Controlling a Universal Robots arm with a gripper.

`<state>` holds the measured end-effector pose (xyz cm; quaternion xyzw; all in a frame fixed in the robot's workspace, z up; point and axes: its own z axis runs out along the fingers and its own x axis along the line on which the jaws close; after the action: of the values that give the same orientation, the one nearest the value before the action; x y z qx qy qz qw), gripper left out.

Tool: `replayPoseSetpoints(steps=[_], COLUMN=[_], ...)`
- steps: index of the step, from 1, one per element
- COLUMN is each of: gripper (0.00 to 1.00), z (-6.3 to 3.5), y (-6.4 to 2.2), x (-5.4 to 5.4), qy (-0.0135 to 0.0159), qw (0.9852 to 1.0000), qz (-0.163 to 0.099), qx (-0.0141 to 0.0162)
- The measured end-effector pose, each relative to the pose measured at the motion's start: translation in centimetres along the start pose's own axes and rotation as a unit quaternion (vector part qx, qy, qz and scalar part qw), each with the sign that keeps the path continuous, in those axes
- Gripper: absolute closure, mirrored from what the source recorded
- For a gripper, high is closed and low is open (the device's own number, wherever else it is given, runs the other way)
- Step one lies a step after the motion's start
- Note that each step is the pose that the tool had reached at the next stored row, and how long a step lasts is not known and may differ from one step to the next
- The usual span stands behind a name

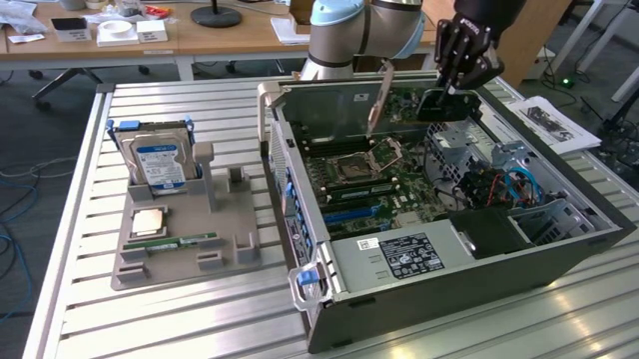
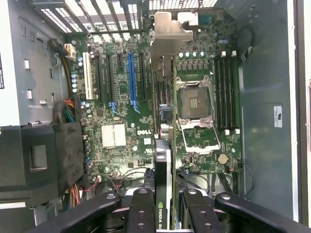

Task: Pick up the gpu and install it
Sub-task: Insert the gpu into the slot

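Above open case (image 1: 479, 295), gpu (image 1: 445, 105) clamped between jaws.

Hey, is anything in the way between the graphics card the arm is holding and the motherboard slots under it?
Nothing visible. The black end effector grips the thin dark gpu with its silver end bracket over the open dark grey computer case, and the long blue and black motherboard slots below lie bare.

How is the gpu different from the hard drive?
The gpu is a thin dark card; the hard drive is a boxy silver block. The gpu hangs in the tool over the open computer case; the hard drive stands in a grey holder. Both are upright.
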<state>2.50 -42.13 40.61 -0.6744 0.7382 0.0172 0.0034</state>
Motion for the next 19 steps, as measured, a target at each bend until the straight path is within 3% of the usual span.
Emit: replayPoseSetpoints(steps=[6, 7, 19], gripper=[0.73, 0.73, 0.73], z=[0.2, 0.2, 0.26], y=[0.39, 0.4, 0.41], x=[0.04, 0.05, 0.04], qy=[-0.0023, -0.0023, -0.0025], qw=[0.9999, 0.9998, 0.9998], qz=[-0.003, -0.003, -0.004], qx=[0.0163, 0.0173, 0.0185])
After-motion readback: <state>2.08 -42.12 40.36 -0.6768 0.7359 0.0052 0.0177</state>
